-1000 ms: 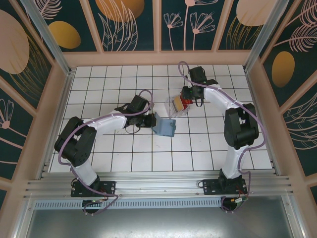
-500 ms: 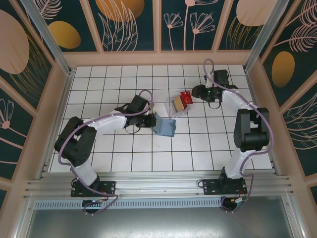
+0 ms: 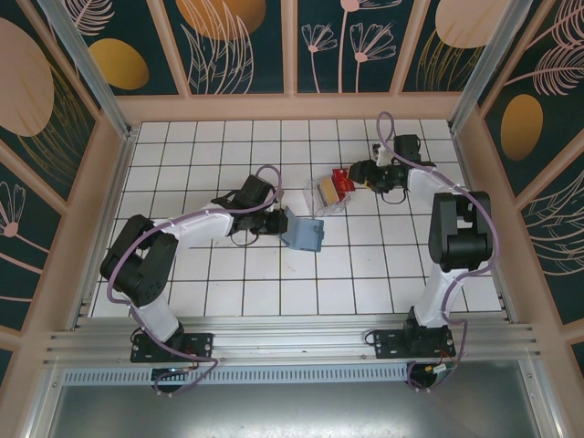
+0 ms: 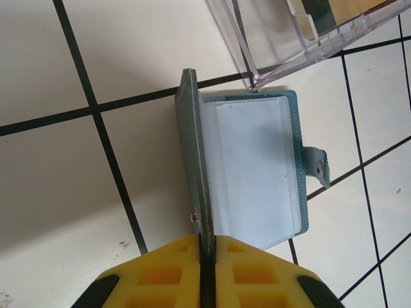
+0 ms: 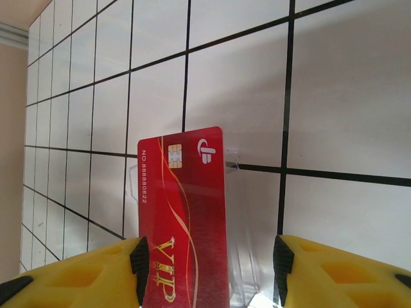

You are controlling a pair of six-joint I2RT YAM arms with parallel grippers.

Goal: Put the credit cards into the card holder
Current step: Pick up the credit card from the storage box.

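White tiled table (image 3: pixel 228 283) bears a clear box (image 3: pixel 321 196) beside the card holder (image 3: pixel 306 234).

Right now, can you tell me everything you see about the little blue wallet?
The card holder is a small teal wallet, leathery-looking, open on the white tiles. One cover stands on edge, pinched by the left hand; the other lies flat, showing a pale grey pocket and a snap tab. The corner of the clear box sits at its far edge.
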